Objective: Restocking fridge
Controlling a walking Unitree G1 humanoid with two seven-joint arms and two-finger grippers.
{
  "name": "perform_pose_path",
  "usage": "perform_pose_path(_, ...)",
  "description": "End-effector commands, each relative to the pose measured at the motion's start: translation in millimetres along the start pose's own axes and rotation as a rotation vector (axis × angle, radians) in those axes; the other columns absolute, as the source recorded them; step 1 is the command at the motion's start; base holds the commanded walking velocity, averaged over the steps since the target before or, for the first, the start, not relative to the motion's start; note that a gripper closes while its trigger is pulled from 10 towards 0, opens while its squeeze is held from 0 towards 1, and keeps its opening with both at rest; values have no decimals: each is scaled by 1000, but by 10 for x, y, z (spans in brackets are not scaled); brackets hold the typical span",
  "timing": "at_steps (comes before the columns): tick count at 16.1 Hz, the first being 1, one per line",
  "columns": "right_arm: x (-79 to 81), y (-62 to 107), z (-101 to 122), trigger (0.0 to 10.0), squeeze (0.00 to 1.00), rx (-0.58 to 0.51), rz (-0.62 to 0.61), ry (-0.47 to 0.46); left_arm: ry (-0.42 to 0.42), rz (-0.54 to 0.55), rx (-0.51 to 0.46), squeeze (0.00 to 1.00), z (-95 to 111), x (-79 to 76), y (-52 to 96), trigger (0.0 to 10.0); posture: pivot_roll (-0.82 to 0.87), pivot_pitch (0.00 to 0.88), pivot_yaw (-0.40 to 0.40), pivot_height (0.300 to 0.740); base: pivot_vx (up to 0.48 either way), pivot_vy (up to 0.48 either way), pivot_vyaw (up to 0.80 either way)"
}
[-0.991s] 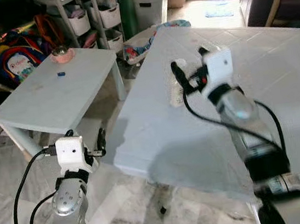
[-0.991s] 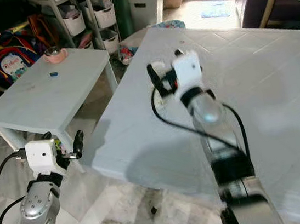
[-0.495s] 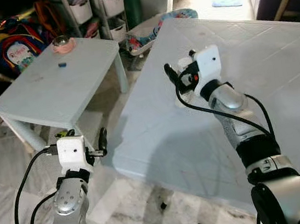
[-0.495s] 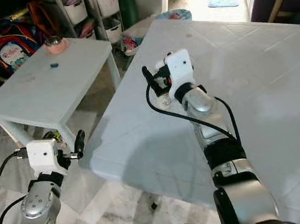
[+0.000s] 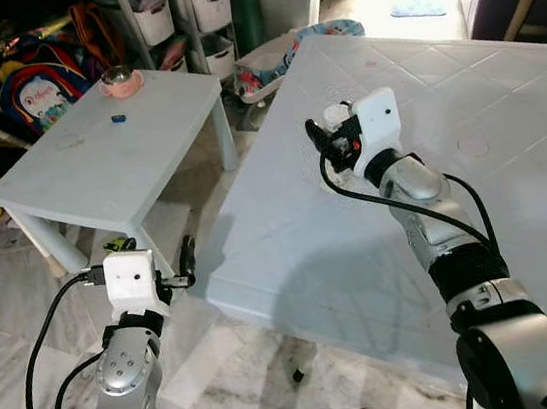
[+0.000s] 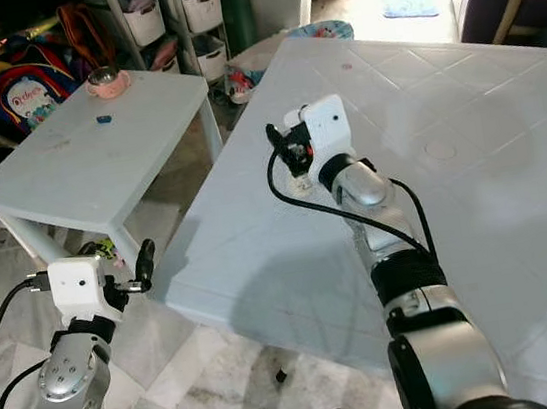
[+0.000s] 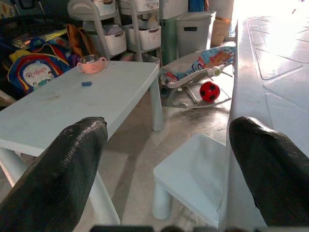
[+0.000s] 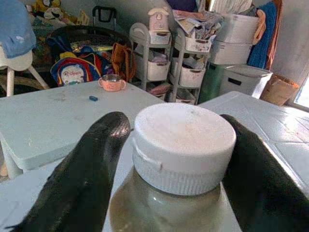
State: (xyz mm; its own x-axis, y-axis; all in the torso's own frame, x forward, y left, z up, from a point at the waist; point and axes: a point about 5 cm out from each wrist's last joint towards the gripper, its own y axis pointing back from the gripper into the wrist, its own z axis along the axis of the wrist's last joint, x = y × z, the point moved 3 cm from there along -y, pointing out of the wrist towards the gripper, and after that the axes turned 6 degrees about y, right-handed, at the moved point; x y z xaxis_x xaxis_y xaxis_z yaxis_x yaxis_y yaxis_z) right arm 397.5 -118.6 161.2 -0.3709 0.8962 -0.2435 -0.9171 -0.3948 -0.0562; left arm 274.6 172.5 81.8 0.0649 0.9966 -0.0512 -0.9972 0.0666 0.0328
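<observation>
While I stand at the near corner of a large pale table [image 5: 513, 183], my right gripper [image 5: 331, 141] reaches out over its surface and is open around a small bottle [image 8: 169, 193]. From the right wrist camera, my two black fingers [image 8: 91, 174] stand on either side of the bottle just below its white screw cap [image 8: 183, 145], and the clear body under the cap holds a pale, cloudy liquid. The bottle stands upright; whether its base rests on the table I cannot tell. My left gripper [image 5: 188, 259] hangs low beside the table's near corner, holding nothing, its fingers [image 7: 58, 174] spread wide apart. Off to my left is a smaller pale table [image 5: 116, 155] carrying a pink cup [image 5: 120, 80] and a small blue object [image 5: 117, 117]. Behind it are storage shelves [image 5: 190, 14] and a colourful backpack [image 5: 32, 95].
</observation>
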Motion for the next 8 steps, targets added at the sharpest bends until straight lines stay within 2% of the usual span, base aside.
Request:
perform_pose_path(1, 0, -36, 44, 235, 0, -10, 4, 3, -14, -1, -1, 0, 25, 18, -5, 10000, 69, 50, 29, 740, 0, 0, 0)
perform_pose_path(8, -21, -32, -13, 157, 0, 16, -6, 30, -15, 0, 0, 0, 22, 19, -16, 10000, 68, 46, 27, 740, 0, 0, 0)
